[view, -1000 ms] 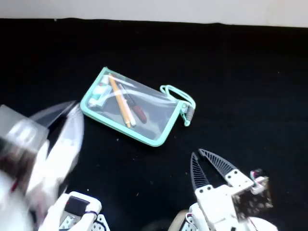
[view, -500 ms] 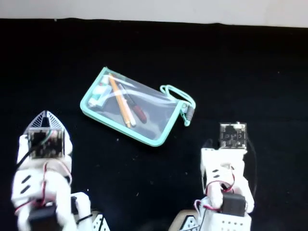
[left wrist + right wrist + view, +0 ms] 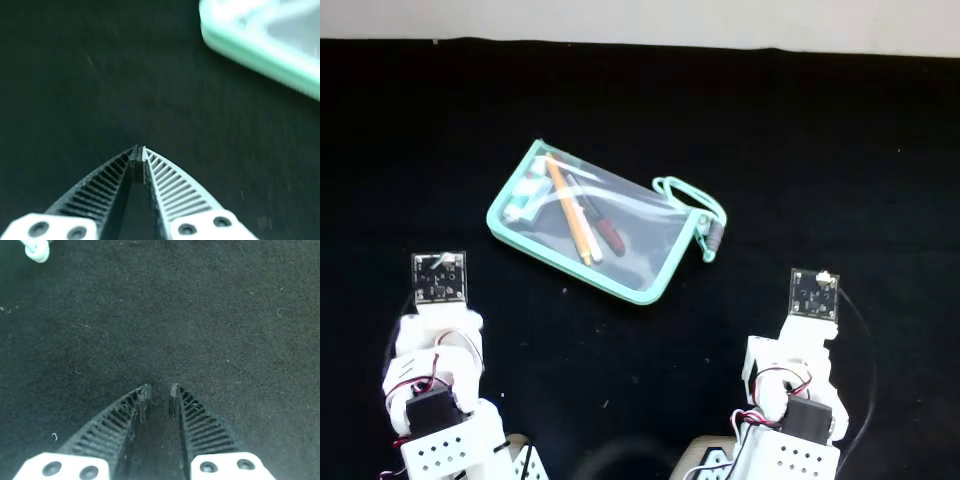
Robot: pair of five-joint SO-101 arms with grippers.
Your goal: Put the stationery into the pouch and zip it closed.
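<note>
High view: the 2 arms, left arm and right arm, have folded back from the clear plastic pouch with mint-green trim. It lies unmoved with the pencil and pens inside, so the job looks finished.

Left wrist view: the left gripper is pinched closed on nothing, with a pouch corner beyond it.

Right wrist view: the right gripper, tips barely parted, is empty, near the pouch's mint cord.

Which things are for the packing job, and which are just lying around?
For the job: pouch; inside it, orange pencil, dark red pen, small white item; zip pull.
Just there: black table; white strip behind it.
</note>
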